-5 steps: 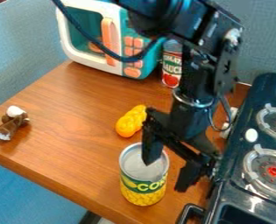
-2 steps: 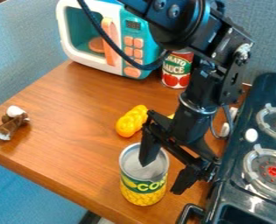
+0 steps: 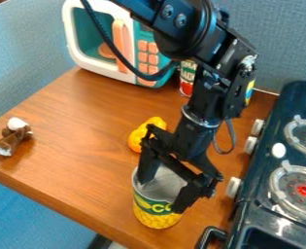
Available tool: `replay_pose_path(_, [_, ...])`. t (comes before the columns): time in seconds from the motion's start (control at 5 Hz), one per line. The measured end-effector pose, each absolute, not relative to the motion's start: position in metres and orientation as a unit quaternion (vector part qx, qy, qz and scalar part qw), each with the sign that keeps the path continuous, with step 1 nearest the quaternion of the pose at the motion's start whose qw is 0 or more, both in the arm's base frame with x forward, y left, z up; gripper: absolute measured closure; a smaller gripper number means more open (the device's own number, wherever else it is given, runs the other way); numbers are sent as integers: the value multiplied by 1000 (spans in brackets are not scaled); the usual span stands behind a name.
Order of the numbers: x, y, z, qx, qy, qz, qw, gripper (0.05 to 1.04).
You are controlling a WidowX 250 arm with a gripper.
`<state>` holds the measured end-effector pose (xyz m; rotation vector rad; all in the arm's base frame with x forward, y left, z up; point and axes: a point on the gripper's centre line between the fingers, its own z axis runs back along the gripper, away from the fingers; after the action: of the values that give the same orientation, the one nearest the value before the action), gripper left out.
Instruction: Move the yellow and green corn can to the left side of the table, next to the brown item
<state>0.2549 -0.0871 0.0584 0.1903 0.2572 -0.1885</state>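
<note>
Claw spread, fingers well apart over corn can. One finger is seen across the left part of the can's top, the other across its right side. Contact or grip can't be confirmed from this angle.

Can is stood upright near the front edge of the worktop, toward the stove side. Grey top faces up, yellow-and-green label is turned to the front and partly covered by the right-hand finger in view.

Yellow lumpy toy is placed behind the can, partly hidden by the claw. Brown-and-white toy is set down by the left corner of the worktop, well apart from the can.

Toy microwave, white and teal with orange handle and buttons, is placed at the far edge. Red-and-green can is stood just beside it, partly blocked by the arm. Black cable is slung across the microwave's front in view.

Dark toy stove is positioned along the right edge. Two round burners with red centers are visible on top; pale knobs are mounted on the side facing the worktop.
</note>
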Motion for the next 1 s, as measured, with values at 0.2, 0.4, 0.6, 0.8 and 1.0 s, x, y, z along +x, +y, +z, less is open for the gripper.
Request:
replay_pose_path(0.2, [252,-80,56,94,136,-83,983,74])
replay_pose_path(0.4, [248,-57,56,103,156,-57,981,74])
replay_pose_path(0.6, [247,-15,58,108,176,-7,978,74])
replay_pose_path(0.8, [251,29,64,113,183,42,976,74])
replay_pose_path(1.0, [255,57,62,117,195,61,972,76])
